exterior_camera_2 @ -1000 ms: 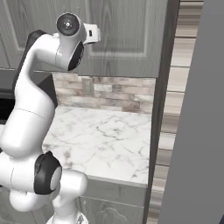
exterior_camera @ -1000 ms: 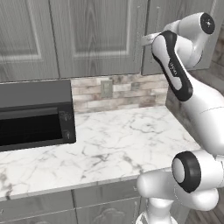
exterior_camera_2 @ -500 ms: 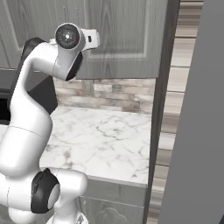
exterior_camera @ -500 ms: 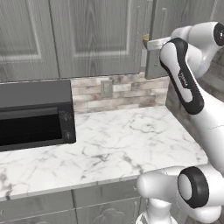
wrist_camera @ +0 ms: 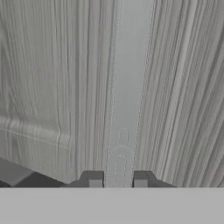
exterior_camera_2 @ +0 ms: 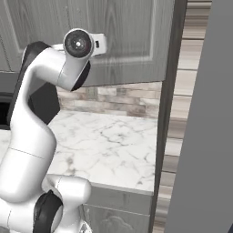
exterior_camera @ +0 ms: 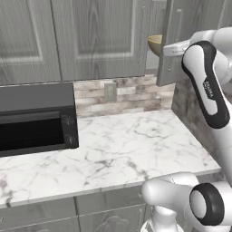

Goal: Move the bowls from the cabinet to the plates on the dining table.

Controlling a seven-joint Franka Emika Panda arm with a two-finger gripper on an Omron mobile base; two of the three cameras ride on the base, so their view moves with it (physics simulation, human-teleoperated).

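The cabinet (exterior_camera: 95, 36) hangs above the counter, and its right door (exterior_camera: 168, 68) stands partly swung out. In the gap behind that door peeks one olive-tan bowl (exterior_camera: 155, 44) on the shelf. In the hand view my gripper (wrist_camera: 117, 179) is shut on the door's slim bar handle (wrist_camera: 129, 87), which runs up from between the two fingertips. The white hand (exterior_camera: 177, 46) sits against the door's front. The plates and the dining table are out of view.
A black microwave (exterior_camera: 36, 118) sits at the left on the marble counter (exterior_camera: 131, 145), against a stone-tile backsplash (exterior_camera: 131, 97). In the right base view a dark upright edge (exterior_camera_2: 166, 113) and a grey panel (exterior_camera_2: 205, 150) stand close on the right.
The cabinet door has swung further out with my hand on its handle, and the arm has drawn back toward the right. More of the bowl shows behind the door.
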